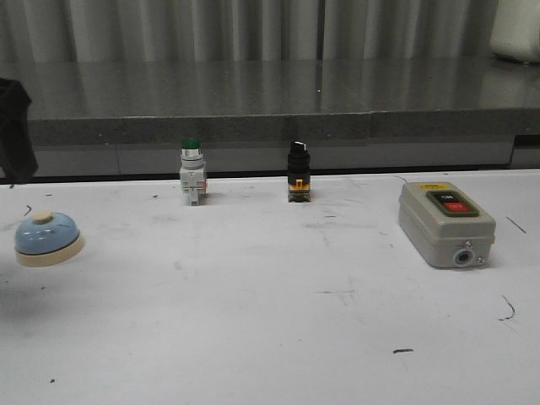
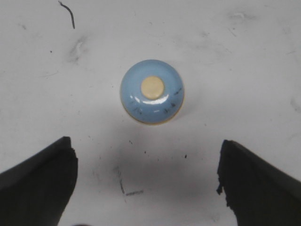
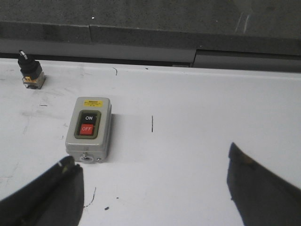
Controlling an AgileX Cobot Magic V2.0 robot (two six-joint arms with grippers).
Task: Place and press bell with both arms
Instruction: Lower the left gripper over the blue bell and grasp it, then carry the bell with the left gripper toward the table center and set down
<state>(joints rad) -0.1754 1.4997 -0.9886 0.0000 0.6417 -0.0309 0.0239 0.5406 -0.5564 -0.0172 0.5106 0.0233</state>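
Bell [image 1: 48,239]: far left of the front view, mid-height, sitting on the white table [image 1: 270,337]. Blue glossy dome, cream base, cream button on top. Upright, nothing touching it. In the left wrist view it's just above centre [image 2: 152,97], seen from straight overhead w/ the button in the middle of the dome.

Left gripper [image 2: 148,181]: wide open, empty. Two dark fingers [image 2: 40,181] in the lower corners of the left wrist view, bell between and beyond them, well clear of both. Shadow on the table under the gap. In the front view only a dark bit of the left arm [image 1: 15,131] shows at the upper left edge, above the bell.

Right gripper [image 3: 153,186]: also spread wide, holding nothing. Fingers [image 3: 47,193] in the lower corners of the right wrist view (tips only, rest cut off). Not seen in the front view.

Switch box [image 1: 445,223]: right side of the front view, grey, black ON and red OFF buttons on top. Left of centre in the right wrist view [image 3: 89,129], near the left finger but apart from it.

Green pushbutton [image 1: 192,172]: upper left-centre of the front view, standing near the table's back edge.

Black selector [image 1: 298,172]: upper centre of the front view, beside the green one but apart; upper left corner of the right wrist view [image 3: 30,69].

Table marks: scuffs and short dark scratches across the surface (several at lower right of the front view).

Backdrop: grey ledge behind the table, curtain above it.
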